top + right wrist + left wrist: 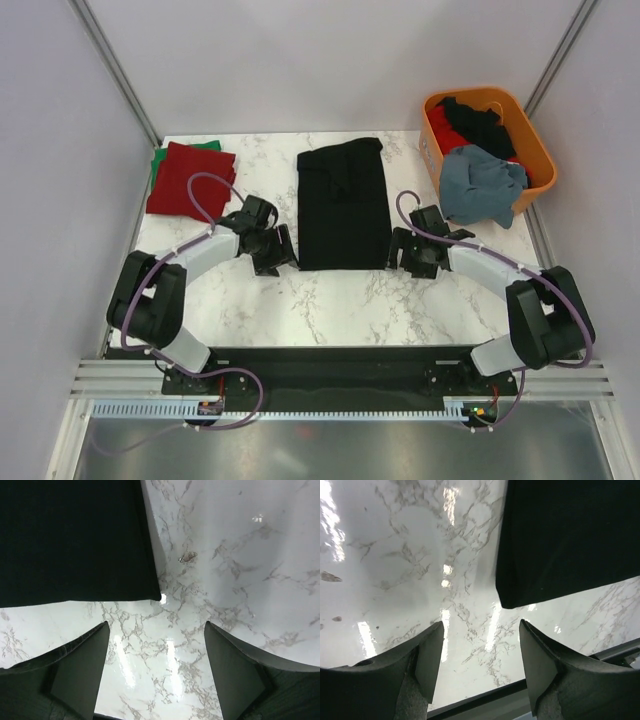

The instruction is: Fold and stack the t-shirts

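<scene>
My left gripper (281, 250) (480, 625) was partly open over the marble table (330, 300). Nothing was between its fingers (427, 655), and only bare marble showed in the gap. My right gripper (404, 251) (156, 625) was spread wider and held nothing either. The folded black t-shirt (342, 205) lay flat between my two hands as a long strip running away from me. Its near left corner (512, 600) sat just ahead of my left fingertips, toward the inner one. Its near right corner (155, 596) sat just ahead of my right fingertips, midway between them. In both wrist views a strip of table separated the cloth from my fingers, so neither hand touched it. Beyond my left hand and out to its far left lay a folded dark red t-shirt (190, 178) on top of a green one (158, 165), which showed only at the edges. Beyond my right hand, out to its right, stood the orange plastic basket (541, 152). A grey-blue t-shirt (482, 185) spilled over its near rim. Inside it, more black cloth (480, 122) was heaped on something red (445, 128).
</scene>
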{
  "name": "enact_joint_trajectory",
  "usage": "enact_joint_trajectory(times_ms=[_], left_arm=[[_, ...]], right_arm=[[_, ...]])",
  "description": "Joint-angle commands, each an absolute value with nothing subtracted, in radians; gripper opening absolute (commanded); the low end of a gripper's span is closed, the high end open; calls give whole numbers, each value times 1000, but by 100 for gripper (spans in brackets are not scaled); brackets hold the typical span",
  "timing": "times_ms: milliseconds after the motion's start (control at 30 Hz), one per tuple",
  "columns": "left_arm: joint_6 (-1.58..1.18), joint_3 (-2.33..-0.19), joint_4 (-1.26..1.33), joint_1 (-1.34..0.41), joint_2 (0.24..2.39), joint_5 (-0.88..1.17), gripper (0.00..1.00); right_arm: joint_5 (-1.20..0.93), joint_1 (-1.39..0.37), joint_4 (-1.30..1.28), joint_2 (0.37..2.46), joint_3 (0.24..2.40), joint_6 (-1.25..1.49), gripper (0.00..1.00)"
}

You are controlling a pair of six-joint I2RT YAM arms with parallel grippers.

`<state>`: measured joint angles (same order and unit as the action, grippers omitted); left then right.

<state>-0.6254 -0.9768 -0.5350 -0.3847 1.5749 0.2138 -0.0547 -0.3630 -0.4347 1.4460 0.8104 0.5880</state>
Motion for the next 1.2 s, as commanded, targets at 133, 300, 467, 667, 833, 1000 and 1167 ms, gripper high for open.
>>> enact_joint_trajectory(times_ms=[133,300,467,667,833,1000,1167], left_arm=[[-718,-833,-224,-400,1522,304,69],[-726,-796,-160,-402,1522,305,70],[-732,-796,-123,-402,1554,310,70],[-755,-781,-68,-416,1588,315,66],[-779,-741,-38,-429,1623,292,55],[-813,-681,-3,-437,1652,258,42],[-816,-672,-3,-440,1652,224,38]], right_arm=[[-114,-361,-170,1515,715,629,82],[-110,-357,-111,1516,675,629,78],[-110,-344,-94,1528,672,623,74],[-115,-330,-94,1545,667,607,67],[-118,-324,-83,1555,644,606,59],[-123,-322,-66,1557,620,607,45],[-138,-316,-49,1571,604,606,38]])
